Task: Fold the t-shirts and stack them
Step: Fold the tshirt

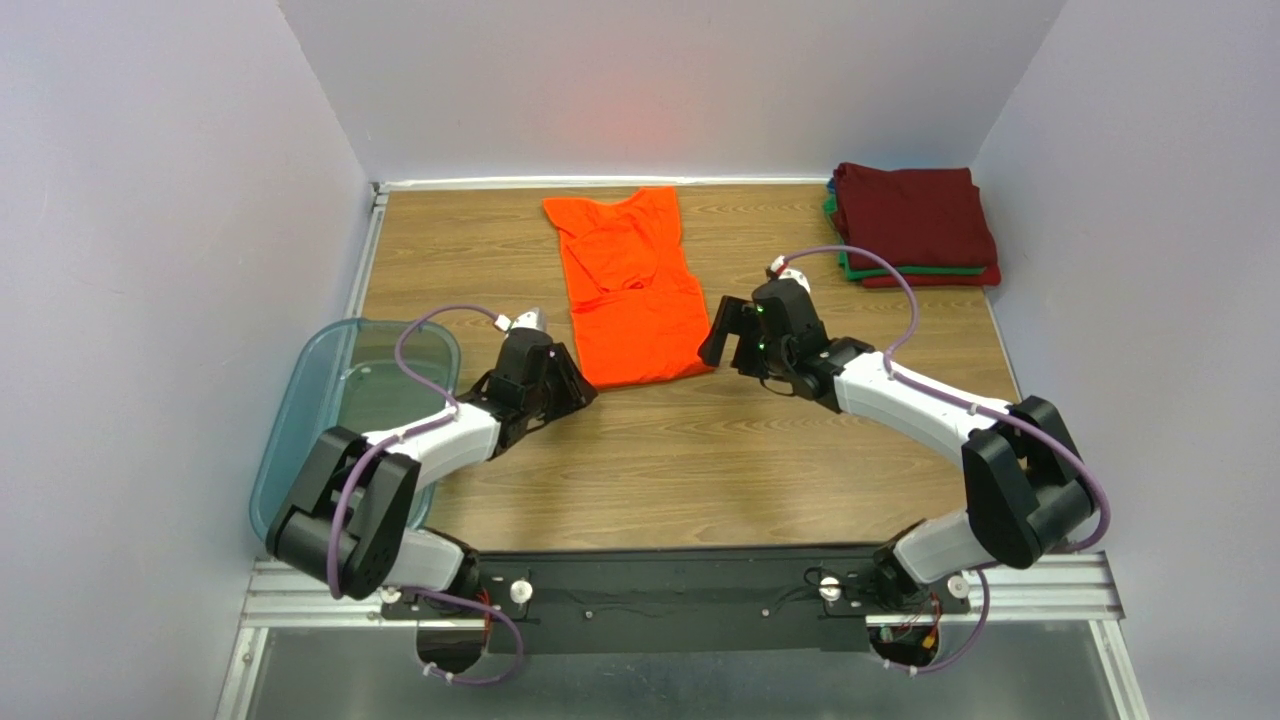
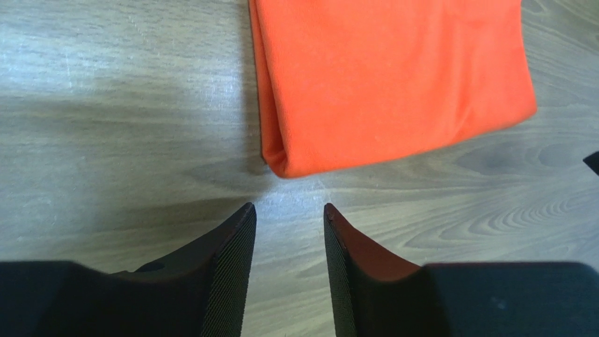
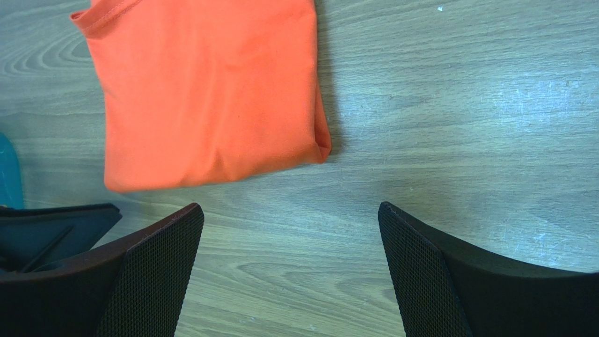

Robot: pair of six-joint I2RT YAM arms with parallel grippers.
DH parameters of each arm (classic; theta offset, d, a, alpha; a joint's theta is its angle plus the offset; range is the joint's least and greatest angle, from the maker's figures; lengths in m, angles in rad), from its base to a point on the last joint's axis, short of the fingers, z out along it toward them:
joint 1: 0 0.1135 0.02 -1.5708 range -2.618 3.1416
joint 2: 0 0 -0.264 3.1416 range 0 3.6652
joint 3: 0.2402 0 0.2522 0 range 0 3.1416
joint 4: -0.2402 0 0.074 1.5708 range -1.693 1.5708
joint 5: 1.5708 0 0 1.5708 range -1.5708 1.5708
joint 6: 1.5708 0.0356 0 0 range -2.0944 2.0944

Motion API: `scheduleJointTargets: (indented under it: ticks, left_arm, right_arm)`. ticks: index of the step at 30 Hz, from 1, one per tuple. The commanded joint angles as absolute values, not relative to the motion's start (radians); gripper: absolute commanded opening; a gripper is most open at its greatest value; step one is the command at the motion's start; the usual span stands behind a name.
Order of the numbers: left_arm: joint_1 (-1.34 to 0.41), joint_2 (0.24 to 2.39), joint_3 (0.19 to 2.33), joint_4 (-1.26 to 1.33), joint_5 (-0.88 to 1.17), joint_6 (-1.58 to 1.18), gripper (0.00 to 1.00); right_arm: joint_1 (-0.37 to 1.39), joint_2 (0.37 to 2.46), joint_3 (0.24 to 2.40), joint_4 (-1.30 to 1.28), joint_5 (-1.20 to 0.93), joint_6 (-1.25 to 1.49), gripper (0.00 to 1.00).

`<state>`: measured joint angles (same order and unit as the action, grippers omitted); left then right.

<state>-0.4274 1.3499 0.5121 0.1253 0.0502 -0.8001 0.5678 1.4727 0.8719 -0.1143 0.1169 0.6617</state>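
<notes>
Hover empty just short of orange t-shirt's [image 1: 628, 285] near corners: left gripper [image 2: 288, 207] narrowly parted, right gripper [image 3: 290, 207] wide; stack of folded t-shirts [image 1: 914, 225] far right, bin [image 1: 334, 375] left.

Left arm [image 1: 451, 435] and right arm [image 1: 902, 398]: white links, black joint housings, purple cables [image 1: 403, 353]. Left gripper [image 2: 290, 210] fingers [image 2: 225, 274] black with mesh-textured pads.

Open tabletop [image 1: 676, 465] at centre front, bin [image 1: 338, 383] along the left edge (possibly overhanging it), shirt stack [image 1: 914, 218] filling far-right corner.
</notes>
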Motion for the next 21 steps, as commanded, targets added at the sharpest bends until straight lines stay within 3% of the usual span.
scheduleJointTargets:
  ticks: [1, 10, 13, 14, 15, 21]
  left_arm:
    - [-0.426, 1.396, 0.546, 0.212, -0.021, -0.805, 0.46]
    - [-0.417, 1.506, 0.592, 0.239, -0.026, -0.784, 0.34]
    - [-0.416, 1.531, 0.594, 0.247, -0.015, -0.776, 0.18]
    - [-0.416, 1.54, 0.592, 0.248, -0.009, -0.773, 0.05]
    - [-0.416, 1.543, 0.591, 0.25, -0.005, -0.773, 0.0]
    - [-0.416, 1.54, 0.566, 0.258, -0.005, -0.765, 0.0]
  right_arm:
    - [0.563, 1.479, 0.859, -0.12, 0.101, 0.684, 1.0]
    - [0.563, 1.574, 0.9, -0.118, 0.097, 0.677, 1.0]
    - [0.563, 1.62, 0.928, -0.118, 0.104, 0.673, 0.97]
    - [0.563, 1.632, 0.943, -0.118, 0.113, 0.673, 0.96]
    - [0.563, 1.661, 0.951, -0.118, 0.118, 0.673, 0.94]
    - [0.561, 1.764, 1.006, -0.114, 0.124, 0.672, 0.74]
